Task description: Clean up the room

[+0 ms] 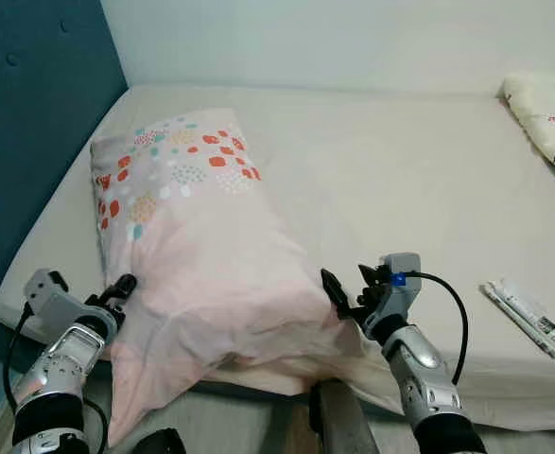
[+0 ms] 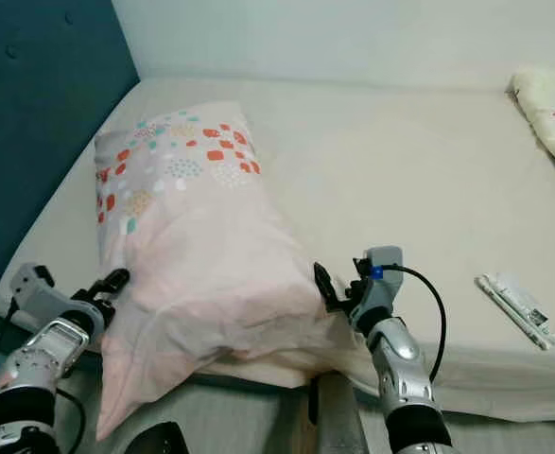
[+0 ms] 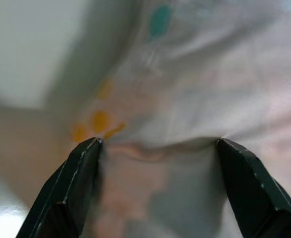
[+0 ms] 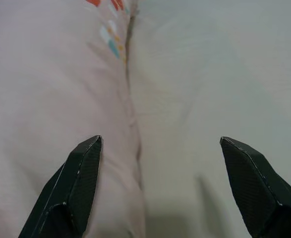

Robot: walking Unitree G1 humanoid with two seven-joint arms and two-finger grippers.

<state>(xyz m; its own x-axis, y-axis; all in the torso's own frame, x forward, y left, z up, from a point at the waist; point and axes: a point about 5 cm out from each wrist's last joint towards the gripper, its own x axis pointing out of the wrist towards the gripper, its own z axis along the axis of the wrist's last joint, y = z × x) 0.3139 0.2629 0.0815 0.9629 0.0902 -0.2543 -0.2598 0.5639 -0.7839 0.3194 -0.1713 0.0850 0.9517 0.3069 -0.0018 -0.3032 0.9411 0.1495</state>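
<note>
A pale pink pillow (image 1: 197, 241) with red, teal and orange dots lies lengthwise on the beige bed (image 1: 381, 161), its near end hanging over the front edge. My left gripper (image 1: 123, 287) is open at the pillow's near left corner, and the pillow cloth (image 3: 155, 144) sits between its fingers (image 3: 76, 183). My right gripper (image 1: 338, 293) is open at the pillow's near right edge. In the right wrist view the pillow's side (image 4: 61, 99) lies toward one finger (image 4: 81, 178) and the bare sheet (image 4: 209, 74) toward the other.
A dark blue headboard (image 1: 31, 123) stands along the bed's left side and a pale wall (image 1: 334, 38) behind it. A patterned cream pillow (image 1: 546, 118) lies at the far right corner. White packets (image 1: 528, 317) rest near the right front edge.
</note>
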